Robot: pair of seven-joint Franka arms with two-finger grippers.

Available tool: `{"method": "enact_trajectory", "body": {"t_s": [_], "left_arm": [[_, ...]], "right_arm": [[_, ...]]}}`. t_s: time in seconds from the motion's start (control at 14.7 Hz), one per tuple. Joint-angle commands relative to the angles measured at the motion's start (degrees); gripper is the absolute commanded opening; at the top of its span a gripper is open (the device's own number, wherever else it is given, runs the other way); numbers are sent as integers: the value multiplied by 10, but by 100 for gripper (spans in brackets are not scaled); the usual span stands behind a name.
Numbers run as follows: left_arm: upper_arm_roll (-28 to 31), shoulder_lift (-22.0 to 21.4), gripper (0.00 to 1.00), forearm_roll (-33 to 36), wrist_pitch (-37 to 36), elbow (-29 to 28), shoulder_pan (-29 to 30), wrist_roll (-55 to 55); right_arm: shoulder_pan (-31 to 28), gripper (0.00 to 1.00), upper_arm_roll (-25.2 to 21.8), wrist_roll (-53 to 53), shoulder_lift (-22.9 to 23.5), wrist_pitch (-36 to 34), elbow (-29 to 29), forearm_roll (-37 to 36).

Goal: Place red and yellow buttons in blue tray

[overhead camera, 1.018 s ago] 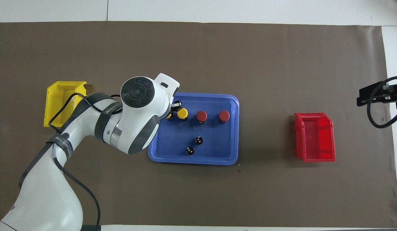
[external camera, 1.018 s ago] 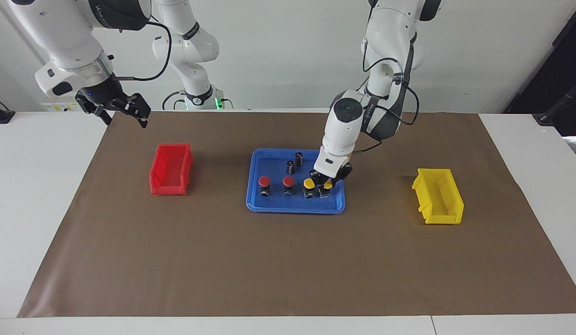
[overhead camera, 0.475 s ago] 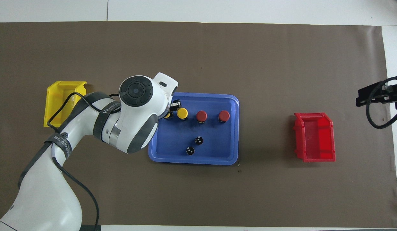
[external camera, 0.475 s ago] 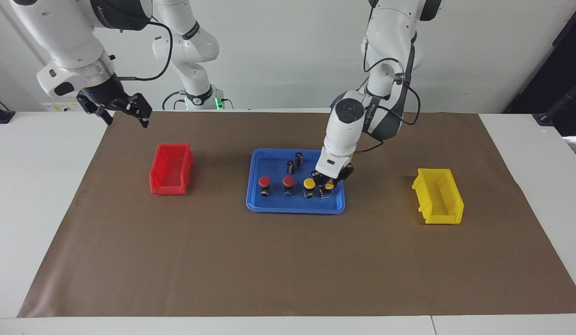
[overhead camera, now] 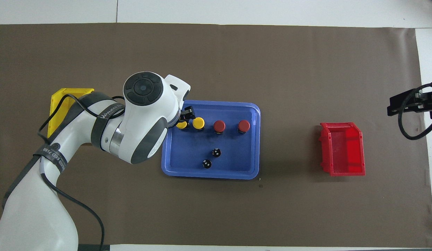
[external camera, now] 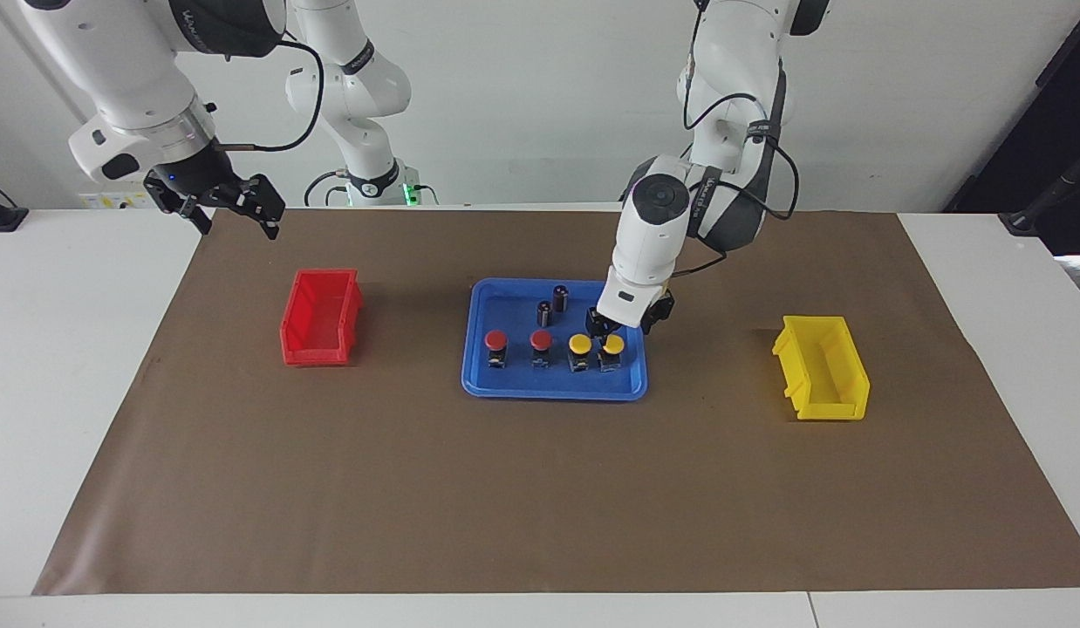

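So all four buttons are found in the tray [external camera: 553, 392], smack in the middle of the frame in both views. They're lined up in one row along the tray's lower half in the facing view: two red buttons [external camera: 496, 340] toward the right arm's end, two yellow buttons [external camera: 579, 344] toward the left arm's end. Two dark cylinders [external camera: 544, 312] are parked just above that row, also in the tray.

The left hand [external camera: 625, 327] is seen just above the end yellow button, fingers spread, nothing pinched. The right hand [external camera: 233, 214] is held up at the top corner of the facing view, over the edge of the brown mat [external camera: 540, 488], fingers spread as well and holding nothing.

A red bin [external camera: 320, 316] and a yellow bin [external camera: 821, 366] are set on the surface at mid-height of the frame, one at each end.
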Motion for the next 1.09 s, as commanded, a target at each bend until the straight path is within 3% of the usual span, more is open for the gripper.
{"method": "enact_trajectory", "body": {"t_s": [0.0,0.2,0.48,0.75,1.02], "left_arm": [[4,-45,100,5,-50,-1,18,22],[5,-84,100,3,-137,24,69,107],[7,-157,100,-1,-227,45,183,292],[8,-152,100,-1,-329,133,281,430],[8,-152,100,-1,-331,142,317,466]], "right_arm": [[0,100,1,-6,-14,0,-15,0],[0,100,1,-6,-14,-1,-15,0],[0,100,1,-6,-14,-1,-15,0],[0,100,1,-6,-14,0,-15,0],[0,100,1,-6,-14,0,-15,0]]}}
